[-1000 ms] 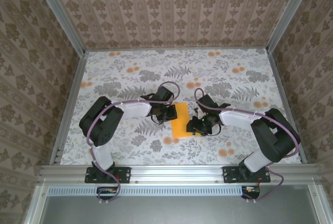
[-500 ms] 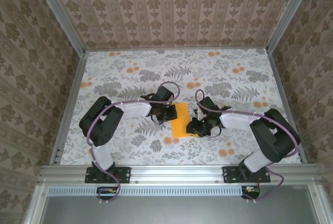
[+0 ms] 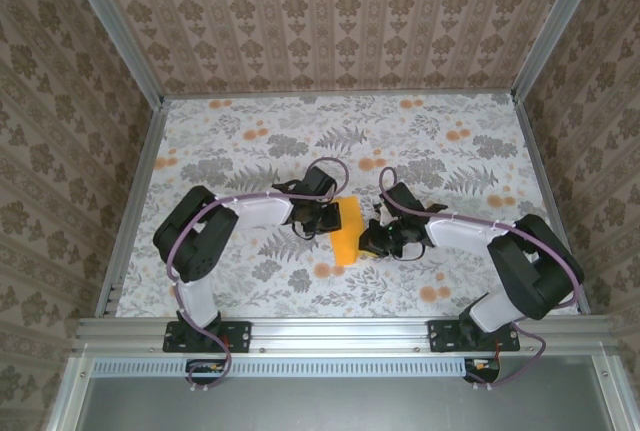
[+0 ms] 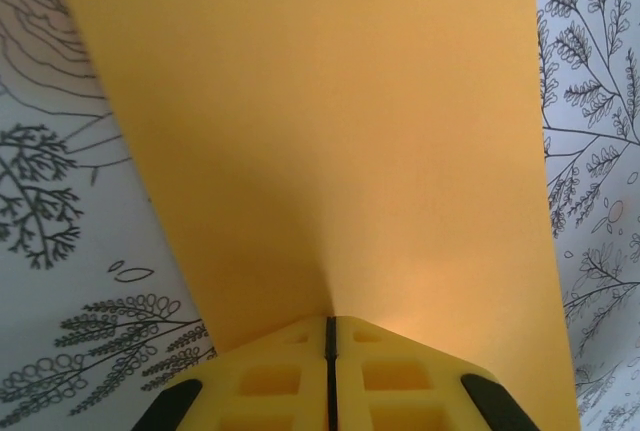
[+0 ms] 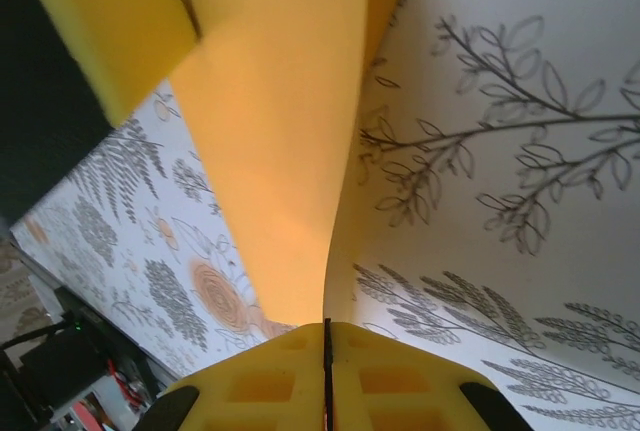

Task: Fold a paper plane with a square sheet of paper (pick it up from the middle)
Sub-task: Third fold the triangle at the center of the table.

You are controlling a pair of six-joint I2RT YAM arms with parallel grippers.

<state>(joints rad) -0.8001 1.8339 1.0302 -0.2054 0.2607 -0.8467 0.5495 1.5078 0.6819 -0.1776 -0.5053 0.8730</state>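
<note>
1. Locating a thin, plain, bright orange-yellow square sheet of paper (image 3: 346, 231) near mid-table, directly between the two arm tips.
2. From the top camera, reads as a narrow strip, broader at the far end and tapering toward the near end. Cannot tell from above how much of it touches the cloth.
3. Clamped on its left side by the left gripper (image 3: 322, 219). In the left wrist view (image 4: 330, 326), noting yellow ribbed fingers (image 4: 270, 381) pressed flat together with only a thin dark seam between them.
4. Same view: seeing the sheet (image 4: 330, 131) spread wide at its far edge and still wide at the fingertips, running on past them to the right, with a soft curve just above the pinch.
5. Clamped on the opposite side by the right gripper (image 3: 372, 241). In the right wrist view (image 5: 326, 329), again noting yellow fingers (image 5: 270, 381) closed tight on the paper's edge.
6. Same view: seeing the sheet (image 5: 290, 151) rise from the pinch, bowed and clear of the cloth there, and run up to a yellow-and-black finger of the left gripper at upper left.
7. Underneath, noting a white tablecloth (image 3: 230, 141) printed with grey leaves and small orange flowers.
8. Enclosed by brown damask-pattern walls (image 3: 330, 21) and aluminium rails (image 3: 340, 331).
</note>
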